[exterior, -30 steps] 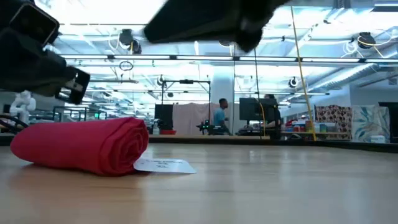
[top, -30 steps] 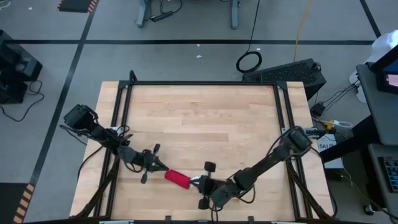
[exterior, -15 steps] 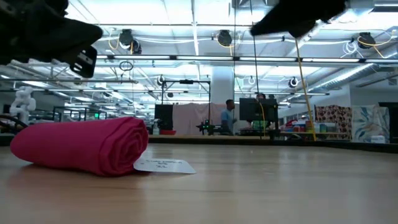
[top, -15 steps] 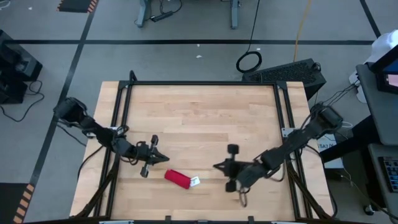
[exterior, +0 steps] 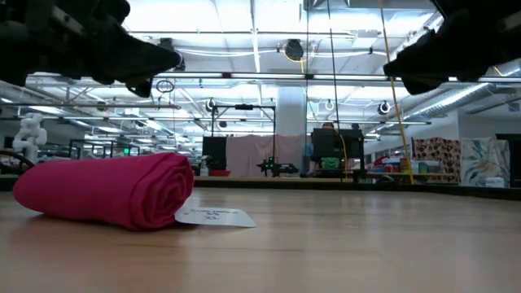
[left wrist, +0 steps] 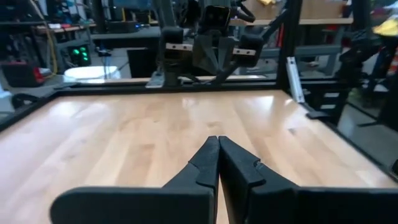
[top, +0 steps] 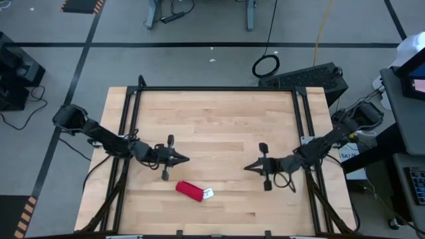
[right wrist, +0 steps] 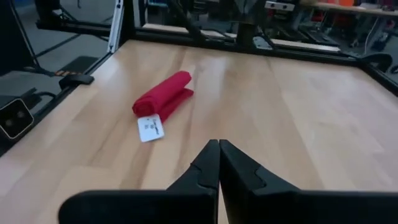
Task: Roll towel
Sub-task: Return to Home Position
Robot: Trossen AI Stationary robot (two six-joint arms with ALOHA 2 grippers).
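Dark against the pale wood, the left gripper (top: 183,159) hung above the table (top: 219,119) left of centre, its fingers pressed together and pointing toward the middle. Its wrist view showed the two tips meeting on bare boards (left wrist: 217,140). Just nearer the front edge lay the towel (top: 188,191), a tight red roll resting free on the wood and touched by neither arm. Its white tag (top: 208,194) lay flat at its right end. Further right, well apart from the roll, the right gripper (top: 247,168) hung with its fingers likewise together, tip turned toward the centre. The likeliest trouble from here seemed to be the roll loosening by itself, since nothing pinned the outer flap. An arm or trailing cable passing low over the front of the table could also nudge it open. The towel's long axis ran on a slant from back-left to front-right, and the tagged end, with the spiral of layers showing (exterior: 175,191), pointed toward the right arm's side.
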